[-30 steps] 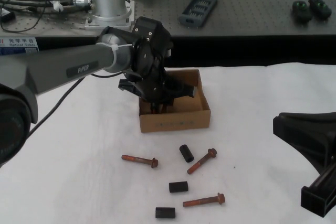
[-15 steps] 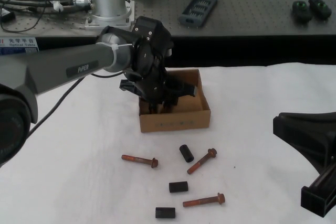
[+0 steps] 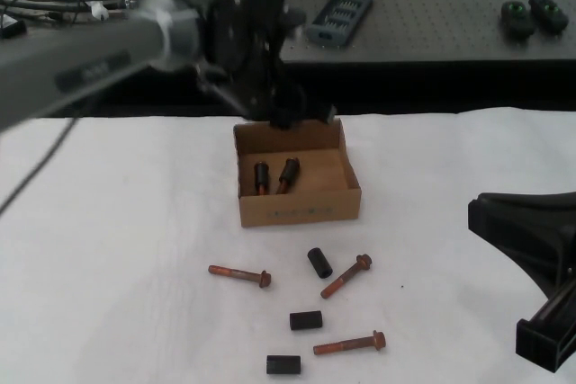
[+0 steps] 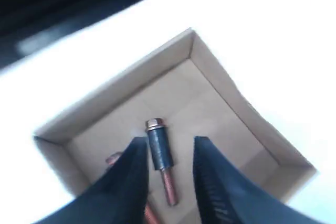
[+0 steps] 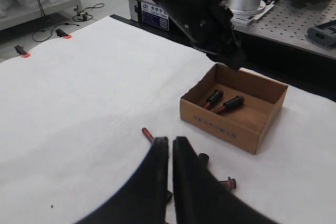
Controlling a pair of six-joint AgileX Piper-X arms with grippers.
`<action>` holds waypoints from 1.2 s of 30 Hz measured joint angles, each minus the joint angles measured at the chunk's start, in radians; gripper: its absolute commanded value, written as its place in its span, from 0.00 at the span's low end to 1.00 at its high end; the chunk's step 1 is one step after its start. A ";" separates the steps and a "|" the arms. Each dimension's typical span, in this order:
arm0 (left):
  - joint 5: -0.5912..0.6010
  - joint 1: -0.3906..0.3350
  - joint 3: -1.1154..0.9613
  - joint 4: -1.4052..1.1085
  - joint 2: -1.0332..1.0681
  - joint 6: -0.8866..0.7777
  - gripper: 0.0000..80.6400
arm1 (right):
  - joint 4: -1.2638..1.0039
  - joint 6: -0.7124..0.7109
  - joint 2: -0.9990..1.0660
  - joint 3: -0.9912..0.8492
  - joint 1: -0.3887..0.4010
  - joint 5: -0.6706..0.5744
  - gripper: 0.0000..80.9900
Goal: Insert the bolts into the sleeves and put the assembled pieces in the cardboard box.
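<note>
Nearest, the right claw (image 5: pixel 170 169) hangs high over the white surface (image 3: pixel 135 312), its fingers nearly touching and holding nothing. Just ahead lie three loose bolts (image 3: pixel 351 343) and three bare sleeves (image 3: pixel 306 319), scattered apart, none joined. Beyond them the cardboard box (image 3: pixel 300 213) holds two assembled pieces (image 3: pixel 288 173) side by side on its floor. Over the box's far wall hovers the left claw (image 4: pixel 169 142), fingers spread and empty. Two of five sets look done; three are left to join and box.
</note>
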 measured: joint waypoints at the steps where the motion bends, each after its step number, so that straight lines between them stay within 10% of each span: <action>1: 0.000 0.000 -0.001 0.028 -0.020 0.057 0.27 | 0.000 0.000 0.000 0.000 0.000 -0.005 0.04; 15: 0.000 0.000 -0.003 0.549 -0.131 0.761 0.27 | -0.105 0.016 -0.012 -0.016 0.000 -0.196 0.04; 36: -0.091 -0.070 0.346 0.424 -0.168 0.835 0.27 | 0.100 0.074 -0.161 -0.018 0.000 -0.216 0.04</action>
